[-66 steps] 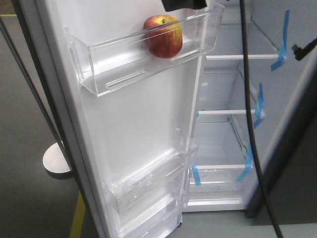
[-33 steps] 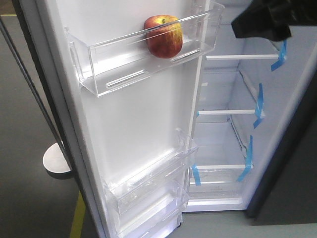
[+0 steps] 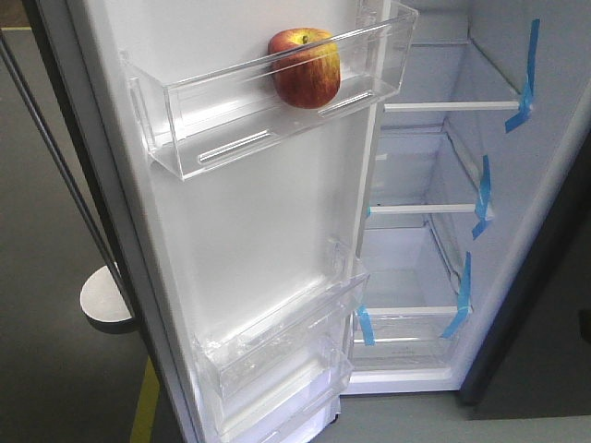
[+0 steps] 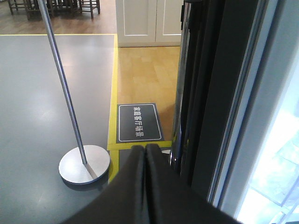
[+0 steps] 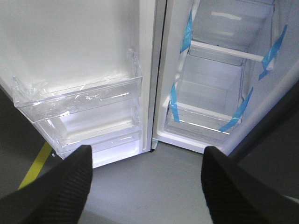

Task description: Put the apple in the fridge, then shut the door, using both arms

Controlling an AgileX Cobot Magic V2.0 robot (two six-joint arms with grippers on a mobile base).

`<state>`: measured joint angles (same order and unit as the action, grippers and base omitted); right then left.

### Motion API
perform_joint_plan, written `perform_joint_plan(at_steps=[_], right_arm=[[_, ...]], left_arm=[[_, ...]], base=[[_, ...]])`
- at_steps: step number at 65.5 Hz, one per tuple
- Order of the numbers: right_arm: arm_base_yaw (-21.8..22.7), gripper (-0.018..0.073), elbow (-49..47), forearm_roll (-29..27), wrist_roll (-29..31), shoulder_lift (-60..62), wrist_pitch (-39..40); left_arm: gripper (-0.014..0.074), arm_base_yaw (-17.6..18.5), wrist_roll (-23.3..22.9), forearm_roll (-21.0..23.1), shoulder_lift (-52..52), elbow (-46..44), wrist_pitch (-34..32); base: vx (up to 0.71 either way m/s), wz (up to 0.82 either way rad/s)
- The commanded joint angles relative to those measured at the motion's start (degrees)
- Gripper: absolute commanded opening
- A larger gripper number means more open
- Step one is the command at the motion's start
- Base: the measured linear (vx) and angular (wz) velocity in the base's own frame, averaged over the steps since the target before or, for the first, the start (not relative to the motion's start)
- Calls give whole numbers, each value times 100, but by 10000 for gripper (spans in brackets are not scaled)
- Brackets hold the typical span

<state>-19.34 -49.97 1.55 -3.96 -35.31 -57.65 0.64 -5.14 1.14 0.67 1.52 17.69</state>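
Note:
The red and yellow apple (image 3: 305, 67) sits in the top clear bin (image 3: 222, 111) of the open fridge door (image 3: 249, 240). The fridge (image 3: 434, 185) stands open, white inside, with shelves and blue tape strips. No arm shows in the front view. My left gripper (image 4: 145, 151) is shut and empty, low beside the door's dark outer edge (image 4: 205, 93). My right gripper (image 5: 147, 158) is open and empty, low over the grey floor in front of the door's lower bins (image 5: 79, 102) and the fridge's bottom shelf (image 5: 205, 112).
A metal pole (image 4: 63, 84) on a round base (image 4: 84, 164) stands on the grey floor left of the door; the base also shows in the front view (image 3: 106, 300). Yellow floor tape (image 4: 112, 93) and a floor sign (image 4: 138, 122) lie beyond. White cabinets (image 4: 147, 21) stand far back.
The black arm that crossed the top right of the front view has moved out of that view. The apple and the door have not moved.

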Motion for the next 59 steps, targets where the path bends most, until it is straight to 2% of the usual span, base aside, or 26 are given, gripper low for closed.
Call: perform_joint_plan(at_steps=[1,13,46,53,59], right_arm=[[34,474,294,112,-260,480,467],[34,474,558,135,-305,968,438],[34,474,558,298,-362,975,444],[34,474,558,600,-439,975,444],[34,474,558,947,-893,975,445]], left_arm=[[-6,11,-14,37,80,111,-371],[-6,11,-14,37,80,111,-371],[-6,11,-14,37,80,111,-371],[-6,11,-14,37,80,111,-371],[-6,11,-14,37,80,111,-371]], base=[[0,0],[0,0],[0,0],[0,0],[0,0]])
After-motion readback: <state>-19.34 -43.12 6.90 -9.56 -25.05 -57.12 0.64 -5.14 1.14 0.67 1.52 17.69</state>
